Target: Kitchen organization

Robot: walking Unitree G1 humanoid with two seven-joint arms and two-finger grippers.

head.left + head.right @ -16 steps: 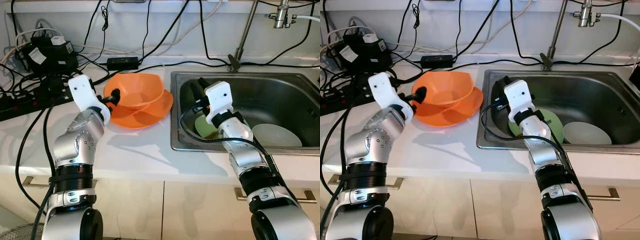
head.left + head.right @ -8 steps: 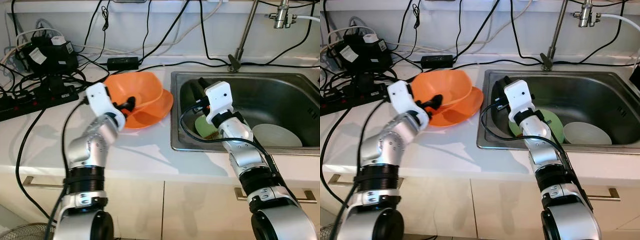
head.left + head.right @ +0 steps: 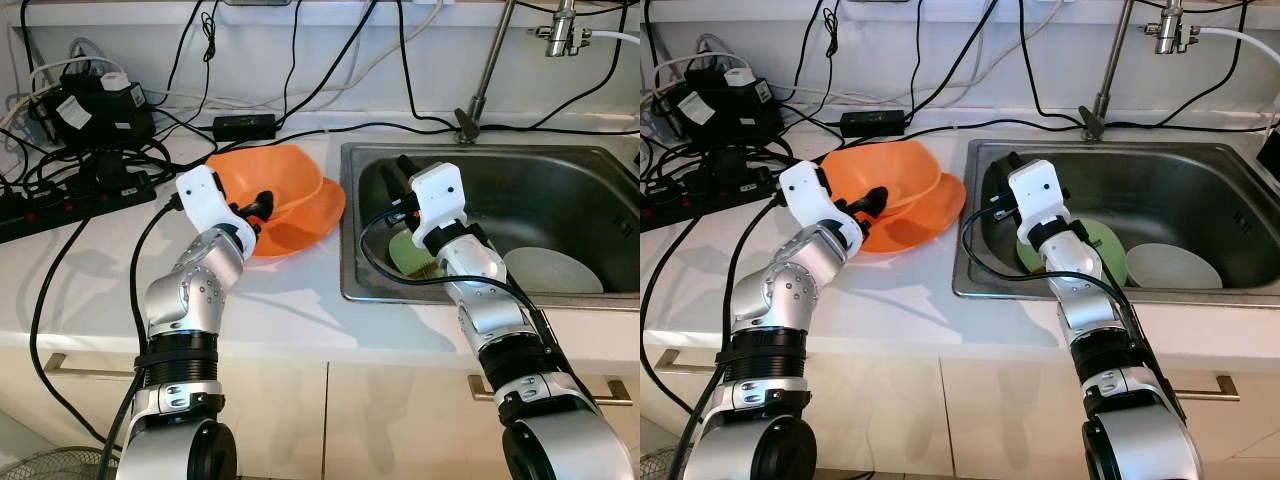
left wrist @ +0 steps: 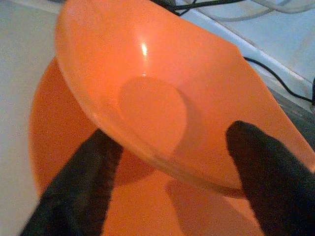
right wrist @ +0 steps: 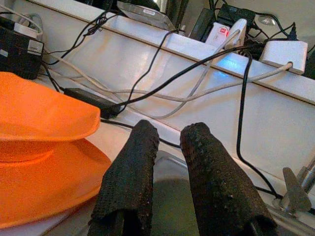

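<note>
A glossy orange plastic bowl (image 3: 272, 178) with a smooth flared wall sits tilted on a shallow orange plastic plate (image 3: 305, 215) of the same shiny finish, both on the white countertop (image 3: 290, 310) just left of the sink. The left gripper (image 4: 172, 177) has its two black fingers spread wide across the bowl's near rim, one finger (image 4: 81, 184) below and outside the wall, the other (image 4: 268, 179) over the inside; they straddle the rim without clearly pressing on it. Compared with a second ago, the left arm has swung in from the counter's left side towards the dishes, and the bowl, which then lay level in the plate, now leans with its far edge raised. Just to the right, the brushed stainless-steel sink (image 3: 560, 175) holds a round pale green plate (image 3: 1102, 250) and a white bowl (image 3: 1172, 268) side by side on its bottom. The right gripper (image 5: 167, 162) hovers over the sink's left part, its rough-textured black fingers held narrow, nearly parallel with a slim gap and nothing between them; this arm is unchanged from the earlier pictures. Black cables (image 3: 300, 110) trail along the white backsplash, a black power strip (image 3: 60, 200) lies at the far left, and a metal tap (image 3: 480, 90) rises behind the sink.
</note>
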